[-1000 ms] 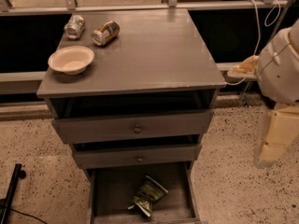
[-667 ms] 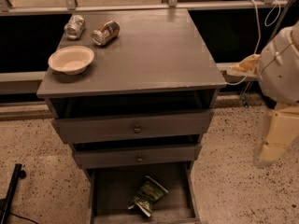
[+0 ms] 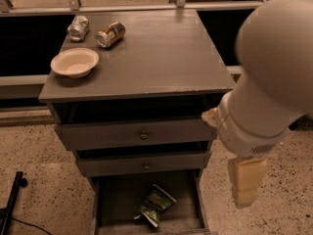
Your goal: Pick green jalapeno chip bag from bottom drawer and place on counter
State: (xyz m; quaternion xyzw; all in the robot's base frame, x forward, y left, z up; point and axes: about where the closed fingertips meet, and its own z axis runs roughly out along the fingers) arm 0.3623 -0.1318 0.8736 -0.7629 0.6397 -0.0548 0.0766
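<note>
The green jalapeno chip bag (image 3: 155, 205) lies crumpled on the floor of the open bottom drawer (image 3: 105, 199), right of its middle. The counter (image 3: 161, 58) is the grey cabinet top above it. My arm fills the right side of the view as a large white housing (image 3: 274, 72). My gripper (image 3: 246, 182) hangs below it as a cream block, right of the cabinet at the height of the lower drawers. It is above and to the right of the bag, apart from it.
A pale bowl (image 3: 74, 62) and two cans (image 3: 78, 27) (image 3: 111, 34) lie on the counter's left. Two knobbed drawers (image 3: 142, 135) (image 3: 145, 166) are slightly open above the bottom drawer. A black stand (image 3: 12, 199) is on the speckled floor at left.
My arm has swung in from the right edge towards the cabinet and now covers much more of the view. The bag, bowl and cans have not moved.
</note>
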